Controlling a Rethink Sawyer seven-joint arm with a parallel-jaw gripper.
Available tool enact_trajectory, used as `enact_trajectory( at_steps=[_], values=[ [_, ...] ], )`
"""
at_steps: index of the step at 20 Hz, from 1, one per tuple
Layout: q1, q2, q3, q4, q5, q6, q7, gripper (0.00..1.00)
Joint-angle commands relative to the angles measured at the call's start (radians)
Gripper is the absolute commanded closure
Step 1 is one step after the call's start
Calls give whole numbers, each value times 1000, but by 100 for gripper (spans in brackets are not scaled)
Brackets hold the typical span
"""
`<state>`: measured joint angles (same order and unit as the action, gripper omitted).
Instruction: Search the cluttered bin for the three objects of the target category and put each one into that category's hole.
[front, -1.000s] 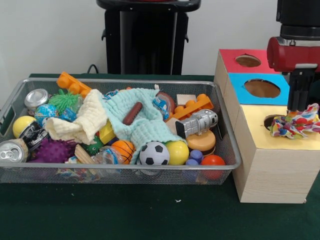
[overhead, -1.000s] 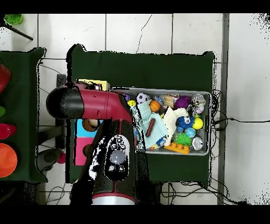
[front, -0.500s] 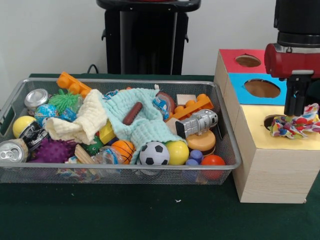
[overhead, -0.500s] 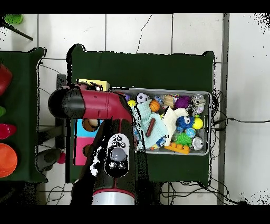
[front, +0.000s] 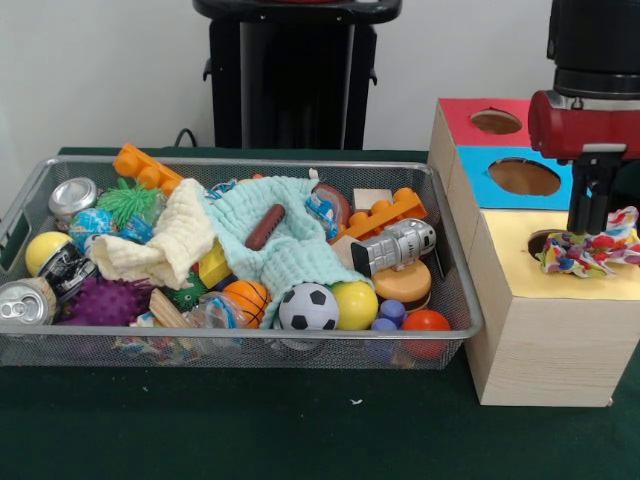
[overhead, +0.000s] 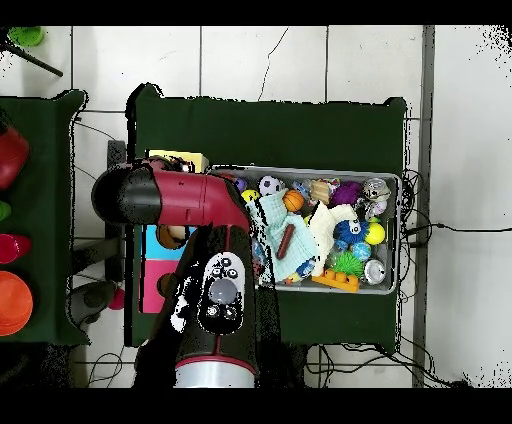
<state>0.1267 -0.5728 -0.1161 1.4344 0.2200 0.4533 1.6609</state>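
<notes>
Right above the yellow-topped wooden box (front: 560, 300), the black gripper (front: 590, 228) hangs against the multicoloured knotted rope toy (front: 590, 250), which rests over the box's hole; its jaws are together.

Robotics lab: red robot arm (overhead: 190, 200) over green-clothed bench (front: 250, 430), wire bin (front: 455, 300) of toys, sorting box (front: 545, 340), tiled floor (overhead: 260, 60), trailing cables (overhead: 450, 228).

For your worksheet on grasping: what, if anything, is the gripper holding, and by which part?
Nothing: the gripper meets the colourful cloth toy at its top, over the yellow hole.
</notes>
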Motion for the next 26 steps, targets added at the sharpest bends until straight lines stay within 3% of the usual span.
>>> enact_trajectory(
  at_steps=[1, 8, 20, 26],
  values=[
    [-20, 34, 74, 53, 47, 79, 205, 100],
    [-15, 34, 66, 56, 53, 97, 206, 100],
    [0, 78, 10, 26, -20, 123, 150, 100],
    [4, 101, -2, 36, -13, 57, 177, 100]
  ],
)
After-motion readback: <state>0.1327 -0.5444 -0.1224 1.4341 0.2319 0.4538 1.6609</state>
